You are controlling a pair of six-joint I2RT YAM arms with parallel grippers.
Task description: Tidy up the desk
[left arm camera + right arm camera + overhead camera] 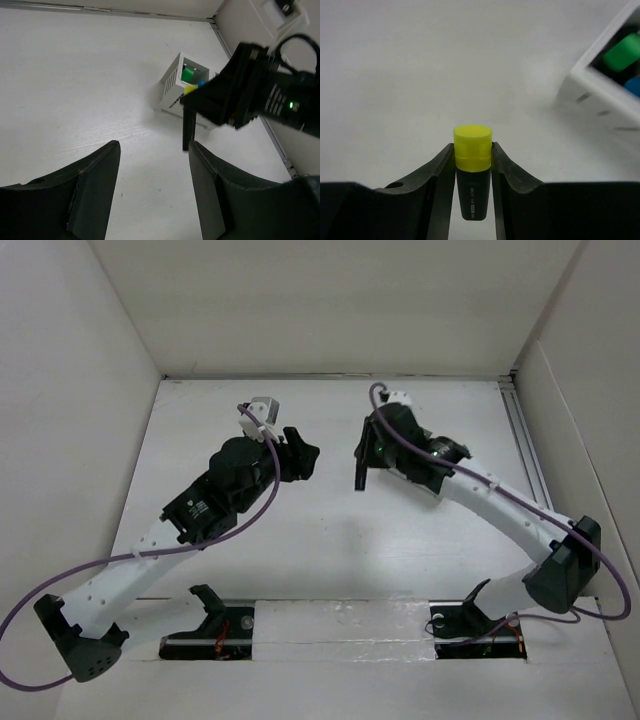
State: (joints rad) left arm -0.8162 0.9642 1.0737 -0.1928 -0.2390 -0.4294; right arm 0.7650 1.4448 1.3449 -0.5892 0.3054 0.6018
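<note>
A black highlighter with a yellow cap (472, 150) is clamped between the fingers of my right gripper (472, 147). In the top view it hangs as a dark stick (360, 478) below that gripper (366, 448), above the white desk (330, 550). The left wrist view shows the same highlighter (188, 127) beside a small white slotted box (172, 87). The box holds a green marker (188, 74) and a blue one (201, 83). My left gripper (152, 165) is open over bare desk, a short way left of the highlighter, with nothing between its fingers (95, 185).
White panels (80, 390) wall the desk on the left, back and right. In the right wrist view the slotted box (600, 95) lies to the upper right, with its green marker (621, 52) and blue marker (634, 86). A rail (525, 440) runs along the right edge.
</note>
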